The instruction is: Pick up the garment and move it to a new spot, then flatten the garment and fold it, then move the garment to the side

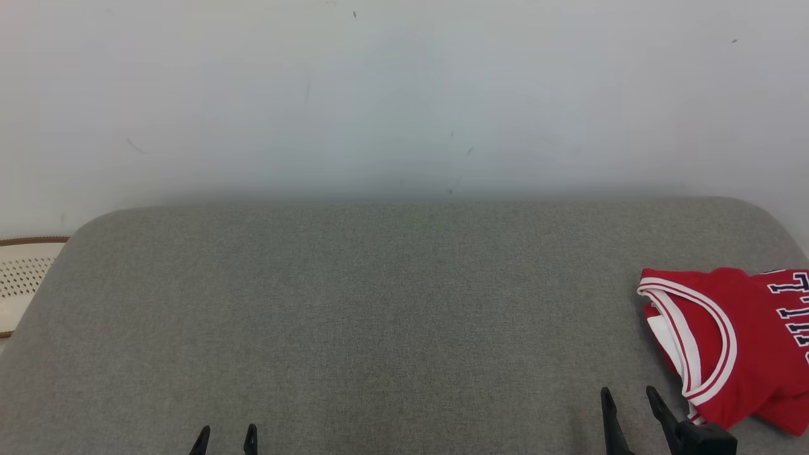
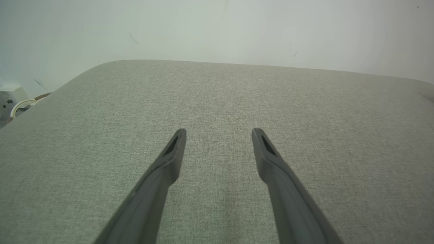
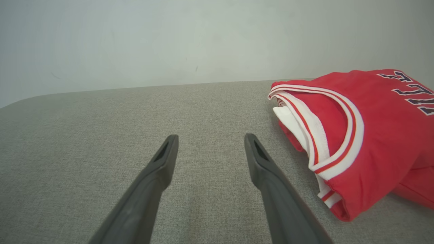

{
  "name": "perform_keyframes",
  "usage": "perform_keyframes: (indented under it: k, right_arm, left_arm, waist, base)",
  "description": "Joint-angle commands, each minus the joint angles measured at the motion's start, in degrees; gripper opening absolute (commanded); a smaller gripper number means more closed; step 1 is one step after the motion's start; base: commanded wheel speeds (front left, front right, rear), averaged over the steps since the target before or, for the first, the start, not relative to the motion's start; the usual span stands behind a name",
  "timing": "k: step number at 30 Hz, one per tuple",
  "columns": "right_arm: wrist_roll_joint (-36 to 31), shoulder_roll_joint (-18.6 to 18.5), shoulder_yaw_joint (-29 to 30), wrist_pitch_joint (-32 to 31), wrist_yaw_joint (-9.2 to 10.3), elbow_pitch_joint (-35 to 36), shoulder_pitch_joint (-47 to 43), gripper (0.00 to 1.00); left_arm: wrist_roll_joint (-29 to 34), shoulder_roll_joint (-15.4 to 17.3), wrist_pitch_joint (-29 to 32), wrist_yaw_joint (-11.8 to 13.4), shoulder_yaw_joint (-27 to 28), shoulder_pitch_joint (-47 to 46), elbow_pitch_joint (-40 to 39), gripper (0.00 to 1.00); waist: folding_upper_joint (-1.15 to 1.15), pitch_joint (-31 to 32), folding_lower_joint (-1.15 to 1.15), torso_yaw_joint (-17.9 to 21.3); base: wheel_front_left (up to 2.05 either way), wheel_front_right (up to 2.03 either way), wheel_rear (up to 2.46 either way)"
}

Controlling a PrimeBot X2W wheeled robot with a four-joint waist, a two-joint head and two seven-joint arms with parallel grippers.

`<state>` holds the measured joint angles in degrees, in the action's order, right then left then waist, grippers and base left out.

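The garment (image 1: 739, 341) is a red jersey with white-and-red trim and dark lettering, lying folded at the right end of the grey cushioned surface (image 1: 379, 316). In the right wrist view the garment (image 3: 366, 135) lies to the right of my fingers. My right gripper (image 1: 629, 395) stands open just left of the garment's near corner, apart from it, nothing between its fingers (image 3: 166, 159). My left gripper (image 1: 225, 433) is open at the lower left over bare fabric; in the left wrist view the left gripper (image 2: 218, 134) shows wide jaws with nothing held.
A pale wall (image 1: 404, 95) rises right behind the cushion's far edge. A perforated cream object with a brown rim (image 1: 25, 278) lies off the left end. A white box with a cable (image 2: 13, 101) sits beyond the left edge.
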<state>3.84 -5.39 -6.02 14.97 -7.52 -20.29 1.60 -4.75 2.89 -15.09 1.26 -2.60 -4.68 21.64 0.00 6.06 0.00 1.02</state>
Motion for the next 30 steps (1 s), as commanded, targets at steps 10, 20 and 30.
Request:
perform_keyframes:
  k: [10,20,30]
  right_arm:
    - [0.15,0.0,0.43,0.26,0.07,-0.25,-0.59,1.0]
    - [-1.02,-0.12,0.27,0.26,0.07,-0.71,-0.15,1.0]
    - [-0.94,-0.58,-0.55,0.26,0.07,-0.69,1.17,1.0]
  left_arm:
    - [-0.22,0.03,-0.05,0.06,-0.11,0.07,0.29,1.0]
    - [-0.03,0.03,-0.05,-0.07,-0.15,0.0,0.28,1.0]
    - [-0.04,0.03,-0.05,-0.15,-0.79,-0.88,0.46,1.0]
  waist:
    - [0.0,-0.13,0.0,-0.03]
    - [0.0,-0.16,0.0,-0.01]
    - [0.0,-0.42,0.0,0.37]
  base:
    - [0.0,0.0,0.0]
    - [0.0,0.0,0.0]
    - [0.0,0.0,0.0]
